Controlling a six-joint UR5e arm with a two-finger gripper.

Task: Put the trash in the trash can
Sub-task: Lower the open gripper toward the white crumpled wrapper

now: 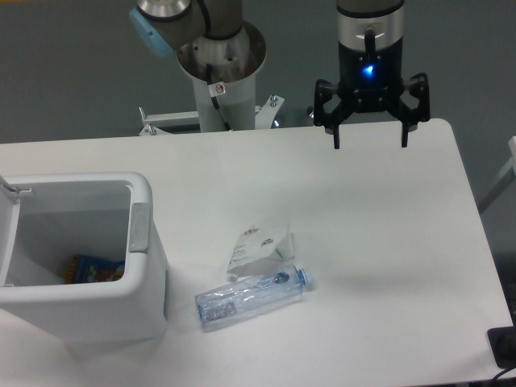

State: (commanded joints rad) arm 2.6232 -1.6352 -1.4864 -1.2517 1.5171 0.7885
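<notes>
Camera view is showing both trash pieces lying on the table (379, 242): the bottle (251, 298) and packet (260, 246), touching, just right of the can (141, 242). Gripper (371, 137) is hanging far right, fingers spread, empty. Nothing of these two is binned yet.

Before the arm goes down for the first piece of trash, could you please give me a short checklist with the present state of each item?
1. Gripper open and empty: ok, fingers spread wide, nothing between them.
2. Trash can open: ok, lid swung back at the left, opening exposed.
3. Room inside the can: ok, only a colourful item lies at the bottom.
4. Bottle reachable from above: ok, lying flat on the table, nothing over it.
5. Packet separate from the bottle: cannot tell, their edges meet or overlap.
6. Gripper above a piece: not ok, it hangs near the far edge, away from both.
</notes>
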